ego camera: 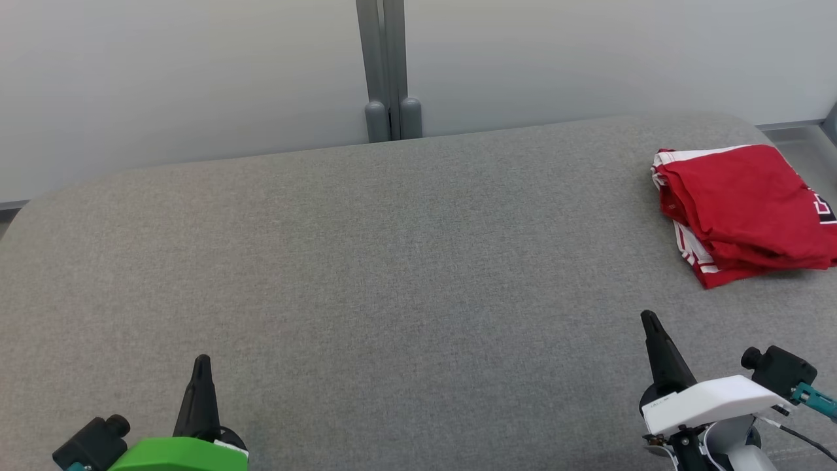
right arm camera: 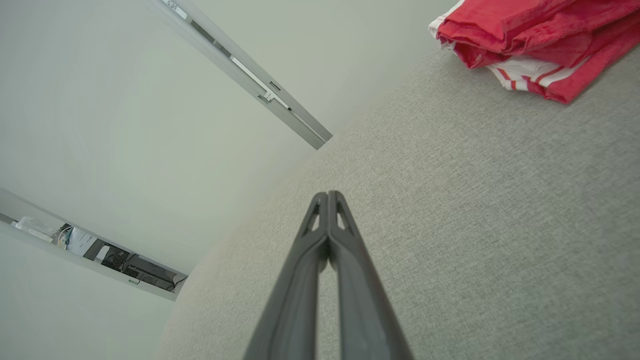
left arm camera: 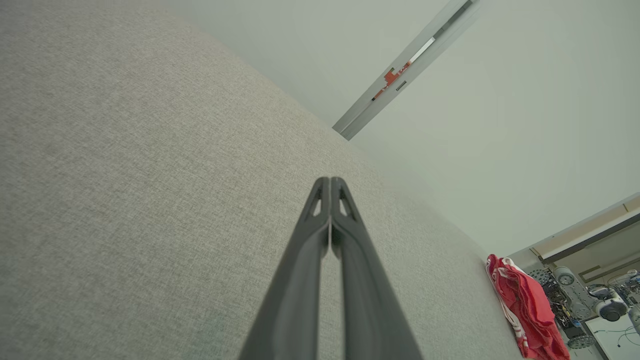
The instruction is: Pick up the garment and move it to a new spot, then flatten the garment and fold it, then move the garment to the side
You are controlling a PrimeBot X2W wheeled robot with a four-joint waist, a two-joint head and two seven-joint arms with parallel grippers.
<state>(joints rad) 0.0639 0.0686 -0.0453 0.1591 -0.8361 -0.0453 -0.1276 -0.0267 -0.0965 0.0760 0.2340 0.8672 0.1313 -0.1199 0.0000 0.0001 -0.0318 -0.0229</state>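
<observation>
Held left gripper [ego camera: 201,360] and right gripper [ego camera: 647,316] pinched together and empty, well clear of the folded red garment [ego camera: 745,209] set aside at the right of the grey padded table [ego camera: 392,261], task judged finished.

The head camera looks down from above the worktop's [ego camera: 392,261] near edge toward the wall [ego camera: 163,78]. Both wrist cameras sit low, close over the fabric, facing the far edge. All three views share the garment [ego camera: 745,209] at the far right corner and the post [ego camera: 386,65] on the wall.
</observation>
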